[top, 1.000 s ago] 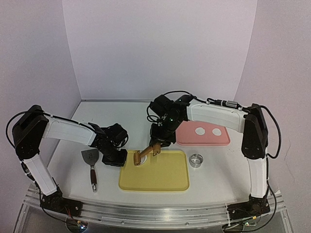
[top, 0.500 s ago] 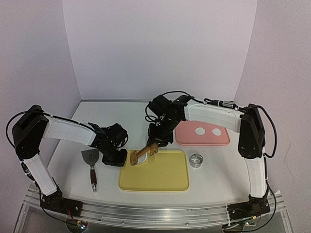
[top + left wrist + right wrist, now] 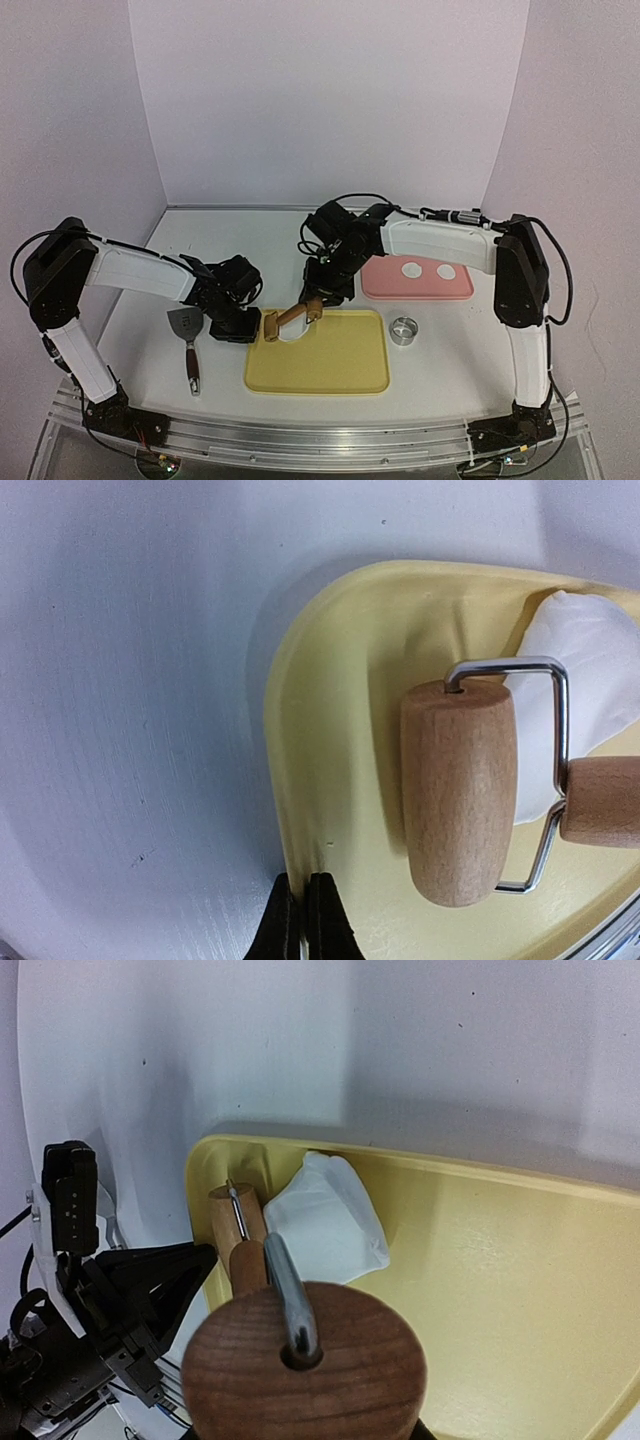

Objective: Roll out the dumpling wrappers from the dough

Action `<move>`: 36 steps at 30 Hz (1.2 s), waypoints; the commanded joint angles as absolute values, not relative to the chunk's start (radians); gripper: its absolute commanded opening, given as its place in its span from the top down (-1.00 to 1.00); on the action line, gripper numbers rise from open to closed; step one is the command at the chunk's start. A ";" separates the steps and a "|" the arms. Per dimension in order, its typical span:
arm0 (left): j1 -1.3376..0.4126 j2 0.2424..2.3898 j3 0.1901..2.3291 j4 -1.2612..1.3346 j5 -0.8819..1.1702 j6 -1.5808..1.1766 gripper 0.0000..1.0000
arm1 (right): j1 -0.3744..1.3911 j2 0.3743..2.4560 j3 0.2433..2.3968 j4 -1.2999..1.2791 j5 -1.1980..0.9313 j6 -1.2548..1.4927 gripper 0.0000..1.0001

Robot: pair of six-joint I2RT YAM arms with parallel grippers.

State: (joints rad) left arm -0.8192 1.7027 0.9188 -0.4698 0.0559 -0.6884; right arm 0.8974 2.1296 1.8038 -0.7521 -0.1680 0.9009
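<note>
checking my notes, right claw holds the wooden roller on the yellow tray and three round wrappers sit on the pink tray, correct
Not quite: the pink tray holds two dumpling wrappers, not three, as the top external view shows. The right claw does hold the wooden roller on the yellow tray.

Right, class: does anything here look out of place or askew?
The dough is bunched into the yellow tray's far-left corner, and the roller sits mostly beside it rather than on it. Nothing looks spilled.

spatula, ring cutter, pink tray, yellow tray
</note>
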 commanded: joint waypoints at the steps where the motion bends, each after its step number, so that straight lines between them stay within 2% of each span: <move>1: -0.825 1.715 0.877 -0.572 0.048 -0.681 1.00 | 0.898 2.178 1.811 -1.007 -0.106 0.824 1.00; 6: -0.825 1.730 0.900 -0.590 0.040 -0.672 1.00 | 0.934 2.121 1.865 -1.000 -0.255 0.807 1.00; 15: -0.825 1.743 0.912 -0.586 0.044 -0.668 1.00 | 0.940 1.961 1.847 -0.998 -0.215 0.804 1.00; 26: -0.826 1.749 0.929 -0.588 0.036 -0.667 1.00 | 0.906 2.028 1.949 -0.959 -0.120 0.805 1.00; 36: -0.826 1.751 0.933 -0.586 0.038 -0.662 1.00 | 0.854 2.156 2.034 -0.914 -0.155 0.822 1.00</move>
